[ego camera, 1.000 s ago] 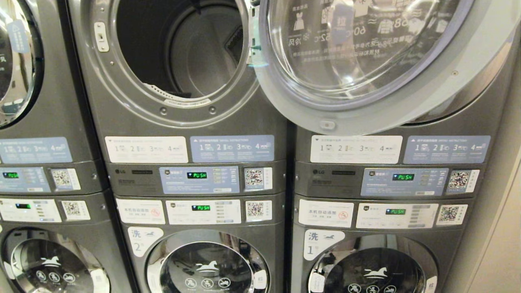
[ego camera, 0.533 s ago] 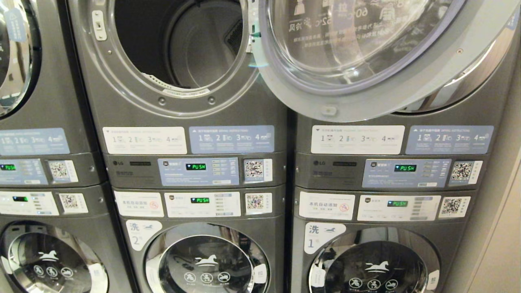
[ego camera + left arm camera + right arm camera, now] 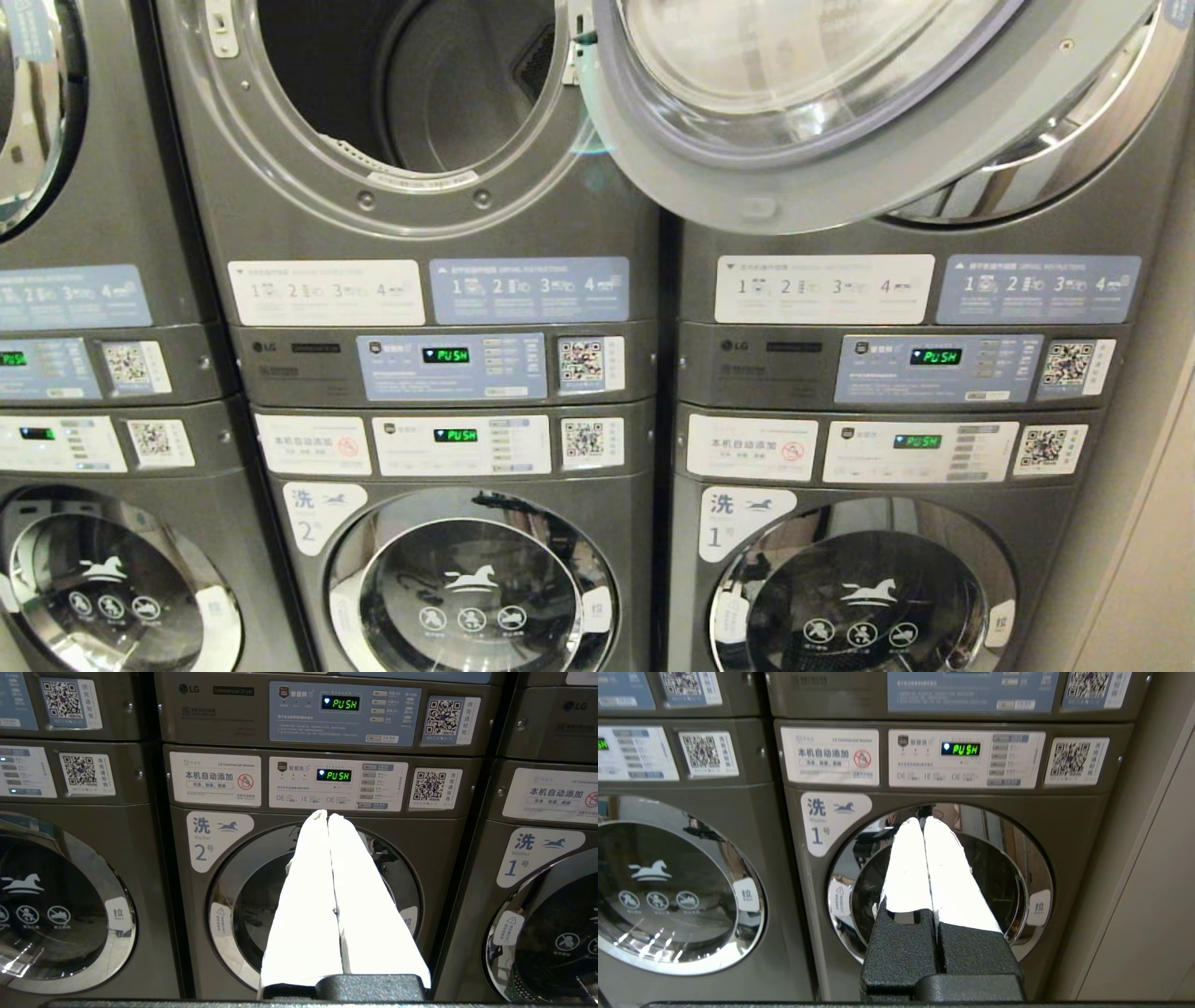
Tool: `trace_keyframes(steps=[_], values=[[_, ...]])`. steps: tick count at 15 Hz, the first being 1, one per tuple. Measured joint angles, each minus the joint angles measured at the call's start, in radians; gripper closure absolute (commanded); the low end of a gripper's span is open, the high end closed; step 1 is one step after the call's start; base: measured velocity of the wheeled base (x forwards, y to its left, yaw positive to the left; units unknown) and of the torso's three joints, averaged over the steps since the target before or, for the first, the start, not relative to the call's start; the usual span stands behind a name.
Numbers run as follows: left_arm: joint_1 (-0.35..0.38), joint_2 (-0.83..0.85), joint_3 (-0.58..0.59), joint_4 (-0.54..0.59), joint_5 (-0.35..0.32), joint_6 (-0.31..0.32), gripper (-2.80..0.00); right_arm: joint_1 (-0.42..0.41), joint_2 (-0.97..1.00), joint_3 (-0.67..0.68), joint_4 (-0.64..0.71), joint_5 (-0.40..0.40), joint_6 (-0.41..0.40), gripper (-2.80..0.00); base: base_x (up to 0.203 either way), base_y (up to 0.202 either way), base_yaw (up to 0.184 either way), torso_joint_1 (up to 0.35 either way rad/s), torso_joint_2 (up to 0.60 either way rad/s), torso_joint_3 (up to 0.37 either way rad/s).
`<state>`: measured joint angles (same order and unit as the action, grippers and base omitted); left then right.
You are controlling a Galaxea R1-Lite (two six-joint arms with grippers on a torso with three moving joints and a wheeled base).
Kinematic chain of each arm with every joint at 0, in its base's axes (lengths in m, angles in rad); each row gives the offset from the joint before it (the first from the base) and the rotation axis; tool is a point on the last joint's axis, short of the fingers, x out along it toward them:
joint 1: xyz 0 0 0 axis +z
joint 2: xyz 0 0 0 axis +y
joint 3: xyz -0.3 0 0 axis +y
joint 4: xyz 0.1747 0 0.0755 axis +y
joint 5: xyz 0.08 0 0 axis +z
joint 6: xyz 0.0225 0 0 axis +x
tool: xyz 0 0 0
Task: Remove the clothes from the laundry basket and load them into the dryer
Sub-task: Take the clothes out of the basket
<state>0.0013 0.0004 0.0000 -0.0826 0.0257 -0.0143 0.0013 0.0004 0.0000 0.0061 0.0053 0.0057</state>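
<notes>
Wall of stacked grey machines fills the head view – dryers on top, washers below. Middle upper dryer (image 3: 411,103) stands open, dark drum empty as far as visible; its round glass door (image 3: 822,112) swings out to the right, overlapping the front of the neighbouring upper unit. Lower washers marked 2 (image 3: 467,588) and 1 (image 3: 859,597) have doors shut. Control panels show green PUSH displays (image 3: 446,356), with QR stickers beside. Beige wall (image 3: 1148,523) at far right. No clothes or laundry basket in any view. Left end effector (image 3: 327,816) – fingers pressed together, holding nothing, pointing at washer 2. Right end effector (image 3: 923,821) likewise together, empty, facing washer 1.
</notes>
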Motion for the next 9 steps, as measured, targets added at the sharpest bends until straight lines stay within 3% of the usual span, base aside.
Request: trace_keyframes(steps=[9], values=[[0.0,0.0,0.0,0.0,0.0,0.0,0.0,0.0,0.0,0.0,0.0,0.0,0.0,0.0,0.0,0.0,0.0,-0.252,0.54,0.281]])
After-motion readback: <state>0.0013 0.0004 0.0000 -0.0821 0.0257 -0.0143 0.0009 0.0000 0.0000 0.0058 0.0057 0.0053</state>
